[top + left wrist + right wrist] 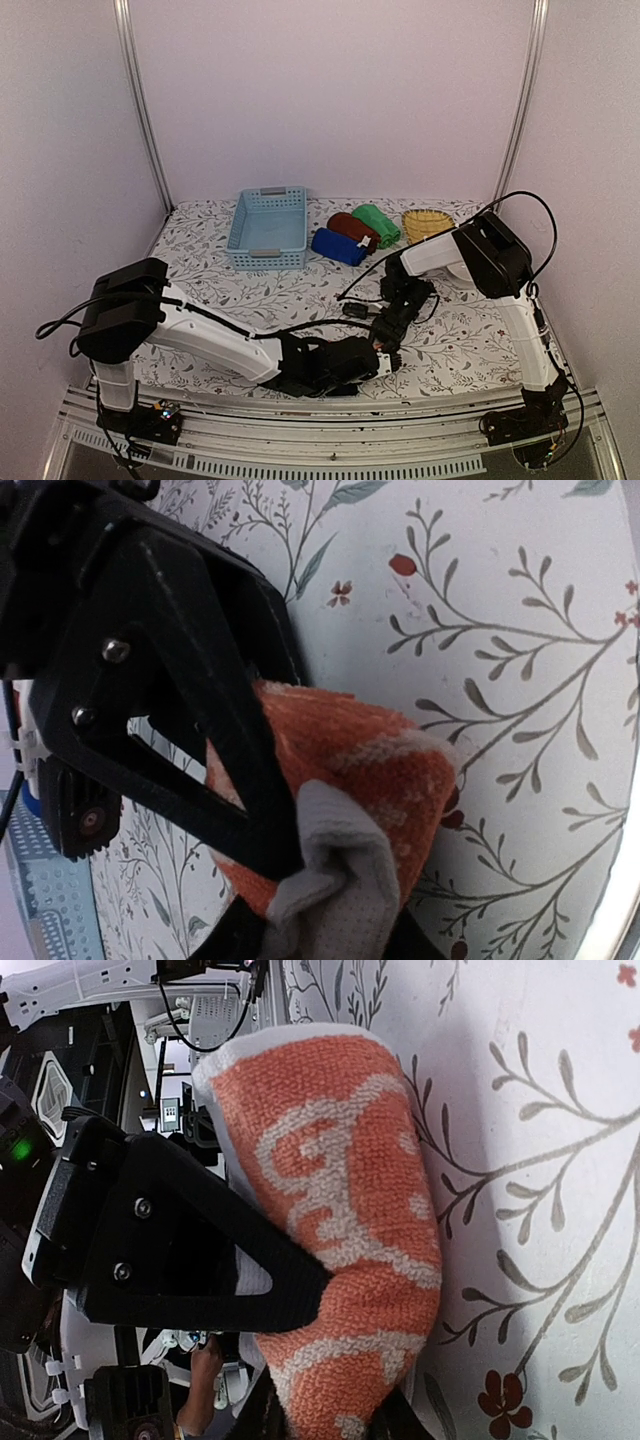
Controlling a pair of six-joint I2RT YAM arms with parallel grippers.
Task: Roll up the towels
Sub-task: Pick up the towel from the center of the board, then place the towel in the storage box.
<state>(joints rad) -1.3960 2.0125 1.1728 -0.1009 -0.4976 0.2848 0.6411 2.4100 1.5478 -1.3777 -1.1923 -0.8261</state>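
My right claw [335,1360] pinches one end of the rolled orange towel [340,1210] on the table [560,1220], while its other end sits between my left claw [330,905], grip unclear.

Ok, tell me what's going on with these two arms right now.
Both arms are working the orange towel near the table's front edge. The right claw is shut on one end; the left claw straddles the other, but whether it has clamped is unclear. The dark blue towel, maroon towel and green towel already lie rolled at the back, between the blue basket and the wicker tray.
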